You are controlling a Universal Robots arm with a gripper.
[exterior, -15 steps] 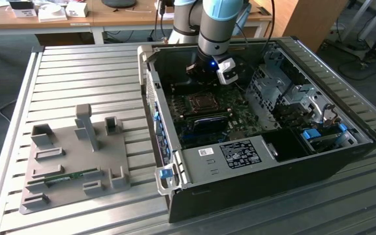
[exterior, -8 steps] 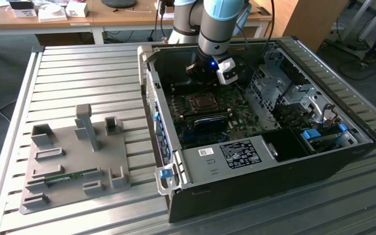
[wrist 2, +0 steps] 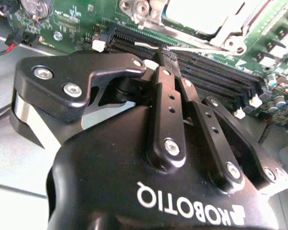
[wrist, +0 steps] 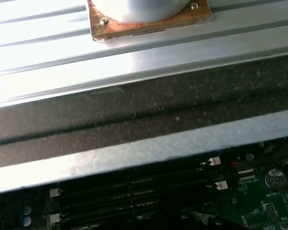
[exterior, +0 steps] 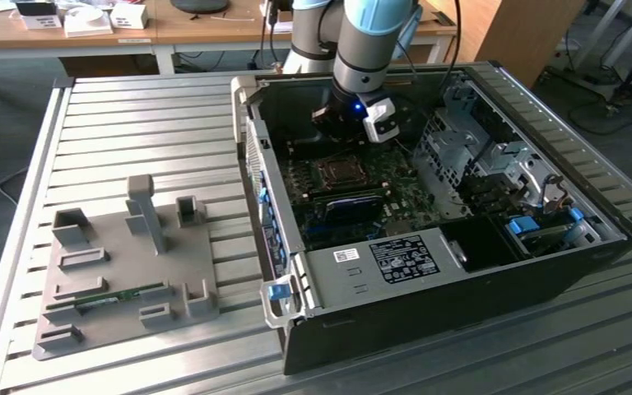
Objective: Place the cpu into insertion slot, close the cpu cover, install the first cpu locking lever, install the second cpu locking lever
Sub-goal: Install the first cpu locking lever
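My black gripper [exterior: 341, 130] reaches down into the open computer case, just behind the insertion slot [exterior: 338, 171] on the green motherboard. In the second wrist view its fingers [wrist 2: 169, 96] lie pressed together, shut, with the tips [wrist 2: 165, 53] over the memory slots beside the socket. There the cpu [wrist 2: 197, 12] shows as a bright flat square inside the silver cpu cover [wrist 2: 230, 36], which lies down around it. A thin metal locking lever [wrist 2: 197, 48] runs along the near side of the socket, its end close to my fingertips. I cannot tell if they touch it.
Long black memory slots [wrist 2: 216, 72] lie between gripper and socket. The case wall [wrist: 134, 153] rises close behind. Drive cages [exterior: 492, 160] and a labelled metal box [exterior: 404, 259] take up the case's other parts. A grey fixture plate [exterior: 118, 271] sits at the exterior view's left.
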